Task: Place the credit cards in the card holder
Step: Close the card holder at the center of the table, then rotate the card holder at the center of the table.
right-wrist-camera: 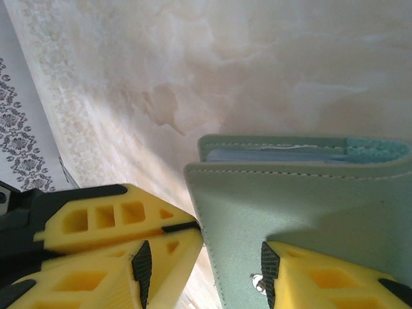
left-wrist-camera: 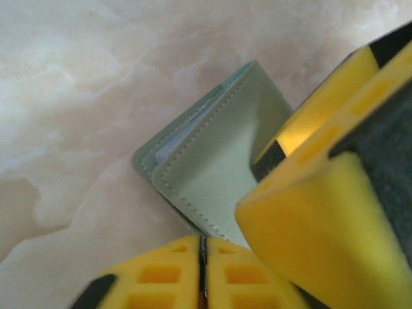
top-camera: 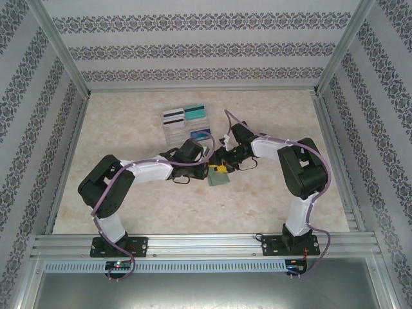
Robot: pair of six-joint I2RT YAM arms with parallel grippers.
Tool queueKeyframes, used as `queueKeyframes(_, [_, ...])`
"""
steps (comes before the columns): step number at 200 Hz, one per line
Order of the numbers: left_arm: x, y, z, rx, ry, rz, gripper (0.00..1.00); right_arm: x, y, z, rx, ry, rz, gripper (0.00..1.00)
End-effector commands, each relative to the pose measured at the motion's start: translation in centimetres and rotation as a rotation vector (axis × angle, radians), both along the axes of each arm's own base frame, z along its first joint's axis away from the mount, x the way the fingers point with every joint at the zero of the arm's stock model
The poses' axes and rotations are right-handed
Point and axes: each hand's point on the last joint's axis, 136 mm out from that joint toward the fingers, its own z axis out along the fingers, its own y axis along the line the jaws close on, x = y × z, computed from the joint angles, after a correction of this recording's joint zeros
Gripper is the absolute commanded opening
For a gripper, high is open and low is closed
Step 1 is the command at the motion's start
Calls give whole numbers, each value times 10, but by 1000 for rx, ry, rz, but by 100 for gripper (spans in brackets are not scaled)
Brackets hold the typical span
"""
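Note:
The sage-green card holder [top-camera: 217, 179] [left-wrist-camera: 219, 161] [right-wrist-camera: 302, 199] lies at mid-table with its top flap slightly raised. The edges of clear plastic sleeves show under the flap. My left gripper [top-camera: 208, 167] [left-wrist-camera: 205, 239] has its fingers nearly together, and the flap's edge runs into the slit between them. My right gripper [top-camera: 226, 164] [right-wrist-camera: 205, 254] stands open: one finger [right-wrist-camera: 315, 280] rests on the flap near its snap, the other [right-wrist-camera: 122, 277] is off the holder's side. Credit cards [top-camera: 172, 116] stand at the back.
A clear plastic stand [top-camera: 183, 129] behind the grippers carries a striped white card, a teal card [top-camera: 195, 112] and a blue card [top-camera: 201, 134]. Patterned walls and metal rails [top-camera: 193, 241] enclose the marble tabletop [top-camera: 129, 129].

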Motion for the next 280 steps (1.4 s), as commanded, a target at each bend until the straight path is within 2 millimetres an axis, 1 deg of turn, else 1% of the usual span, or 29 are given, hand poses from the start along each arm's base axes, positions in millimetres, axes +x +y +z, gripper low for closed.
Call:
queueKeyframes(1, [3, -7, 17, -105, -12, 28, 20, -1, -3, -18, -52, -3, 9, 52])
queueKeyframes(17, [-7, -11, 14, -130, 17, 21, 22, 3, -5, -20, -55, -4, 3, 51])
queueKeyframes(35, [-18, -17, 14, -152, 29, 12, 28, 11, -5, -20, -48, -11, 1, 51])
queueKeyframes(51, [-27, -27, 18, -179, 44, -7, 29, 16, -2, -17, -35, -11, 18, 51])
queueKeyframes(61, [-30, -33, 24, -203, 49, -19, 33, 18, -1, -14, -29, -14, 24, 51])
queueKeyframes(69, [-30, -34, 30, -211, 47, -20, 37, 20, -1, -9, -26, -22, 24, 51])
queueKeyframes(77, [-27, -30, 37, -200, 27, -5, 42, 21, -2, -5, -20, -27, 21, 51])
queueKeyframes(82, [-25, -26, 40, -185, 14, 3, 43, 22, -3, -2, -15, -30, 20, 51])
queueKeyframes(97, [-14, -12, 54, -143, -31, 24, 43, 23, -6, 9, 4, -42, 9, 51])
queueKeyframes(112, [-2, 3, 63, -118, -59, 38, 43, 25, -11, 19, 24, -56, -9, 51])
queueKeyframes(126, [8, 16, 66, -86, -70, 48, 42, 25, -15, 28, 42, -66, -24, 51])
queueKeyframes(143, [22, 29, 65, -49, -68, 66, 41, 25, -20, 38, 51, -83, -40, 51])
queueKeyframes(161, [38, 33, 64, -45, -72, 69, 39, 24, -21, 47, 65, -95, -51, 51])
queueKeyframes(178, [50, 26, 64, -40, -60, 31, 38, 23, -25, 53, 65, -107, -61, 51])
queueKeyframes(188, [56, 20, 63, -25, -46, 0, 36, 21, -29, 56, 56, -114, -70, 51])
queueKeyframes(205, [61, 8, 64, -9, -33, -59, 34, 13, -44, 54, 24, -118, -104, 50])
queueKeyframes(213, [63, 4, 63, 11, -31, -86, 34, 6, -52, 51, 5, -112, -117, 48])
queueKeyframes(227, [64, -4, 63, 38, -30, -145, 35, -11, -63, 44, -39, -101, -125, 43])
queueKeyframes(234, [64, -7, 60, 50, -13, -171, 35, -21, -67, 39, -60, -89, -127, 42])
queueKeyframes(252, [64, -15, 49, 63, 44, -228, 35, -44, -73, 27, -79, -54, -135, 38])
queueKeyframes(261, [62, -20, 44, 57, 69, -256, 35, -53, -76, 21, -87, -39, -141, 33])
queueKeyframes(280, [58, -26, 32, 49, 108, -287, 35, -69, -75, 5, -107, -6, -133, 25])
